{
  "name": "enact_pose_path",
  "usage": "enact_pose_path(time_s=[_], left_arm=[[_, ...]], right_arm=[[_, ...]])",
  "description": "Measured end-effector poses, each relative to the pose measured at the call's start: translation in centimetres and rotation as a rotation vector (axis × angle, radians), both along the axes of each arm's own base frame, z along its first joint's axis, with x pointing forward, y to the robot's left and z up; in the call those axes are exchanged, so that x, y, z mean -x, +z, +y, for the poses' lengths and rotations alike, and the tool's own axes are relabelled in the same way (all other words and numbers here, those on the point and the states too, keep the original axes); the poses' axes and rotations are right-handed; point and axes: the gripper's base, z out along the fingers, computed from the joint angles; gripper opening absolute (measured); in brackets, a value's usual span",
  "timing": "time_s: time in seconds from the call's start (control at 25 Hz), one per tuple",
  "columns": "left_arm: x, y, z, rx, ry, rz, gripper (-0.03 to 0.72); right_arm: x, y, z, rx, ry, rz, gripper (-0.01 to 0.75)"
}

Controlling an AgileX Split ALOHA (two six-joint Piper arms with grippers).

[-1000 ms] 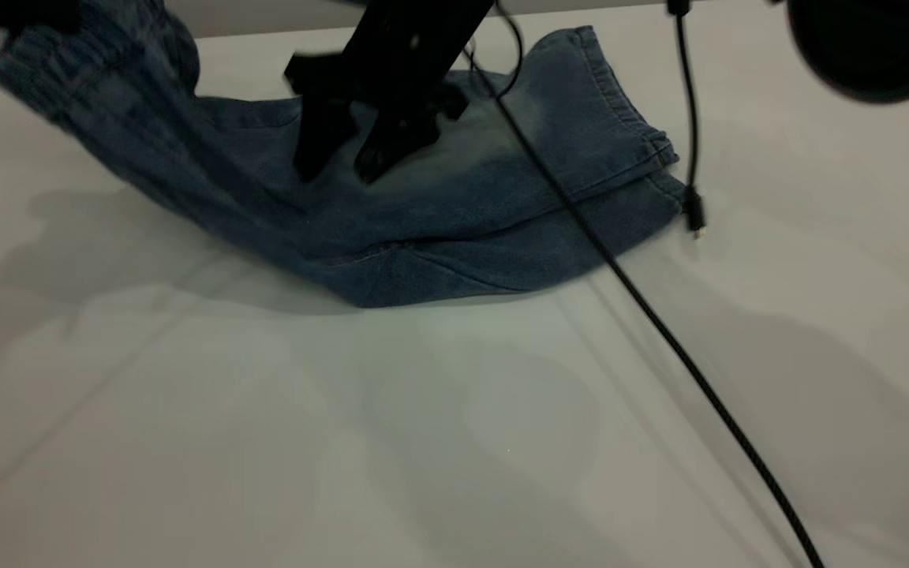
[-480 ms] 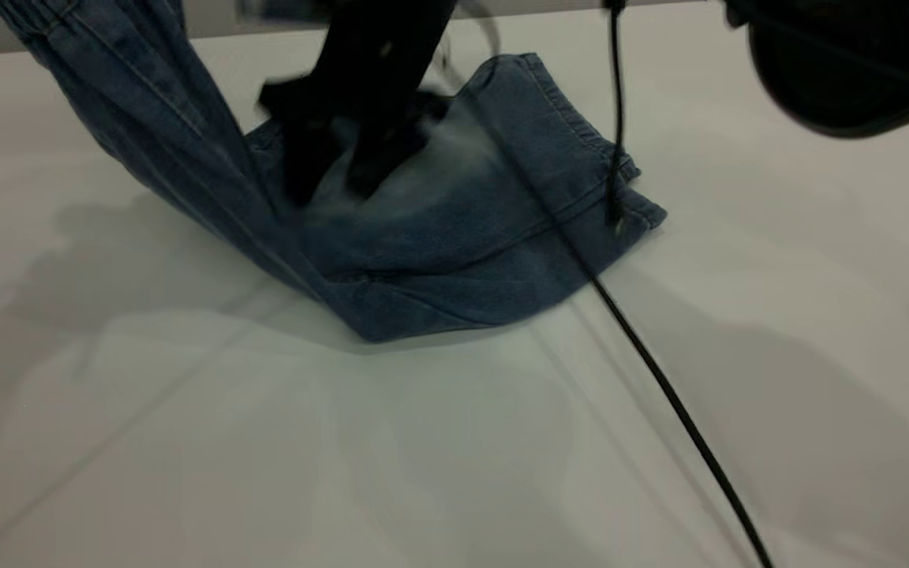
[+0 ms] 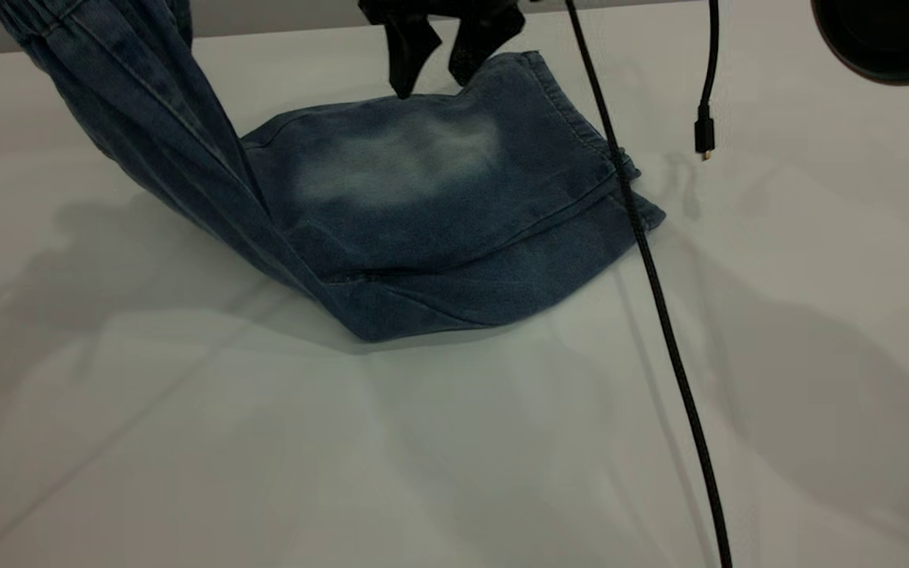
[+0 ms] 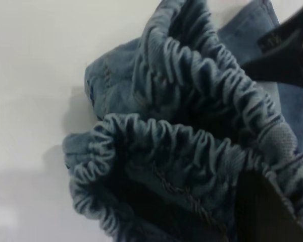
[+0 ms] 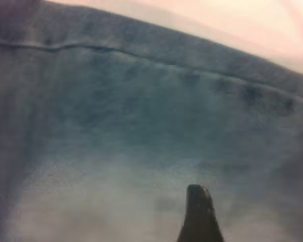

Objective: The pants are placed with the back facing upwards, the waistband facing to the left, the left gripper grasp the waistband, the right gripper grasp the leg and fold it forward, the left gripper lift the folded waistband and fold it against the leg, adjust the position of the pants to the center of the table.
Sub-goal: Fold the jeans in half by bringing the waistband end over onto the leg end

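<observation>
Right now I see one pair of pants (image 3: 423,213) on the worktop (image 3: 186,442), waistband (image 4: 192,146) lifted leftward, pinched in my left claw (image 4: 272,201); right claw (image 3: 443,55) hovers open, empty, above.

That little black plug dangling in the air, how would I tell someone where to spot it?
Start from the white table and find the blue denim pants lying on it. Past their hemmed end, towards the right arm's side, a thin black cable hangs from above and ends in a small plug above the tabletop. Unlike the thicker braided cable crossing the pants, it stops in mid-air.
</observation>
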Motion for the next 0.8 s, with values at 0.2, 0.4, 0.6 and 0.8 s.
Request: enact_pose_path(time_s=[0.2,0.4,0.6,0.8], left_arm=[[-0.5,1.0,-1.9,-0.009,-0.051,-0.070,0.107],[-0.9,2.8,-4.7,-0.006,-0.110,-0.153,0.107],[-0.6,3.0,-6.8,-0.010,-0.160,-0.180,0.107],[-0.6,3.0,-6.8,-0.009,-0.154,-0.184,0.107]], right_arm=[[0.7,-2.3,0.4,-0.006,0.009,0.082,0.426],[1.1,-4.5,1.0,-0.063,0.019,0.152,0.426],[1.1,-3.8,1.0,-0.074,0.022,0.150,0.426],[0.1,0.6,-0.2,-0.050,0.012,0.036,0.426]])
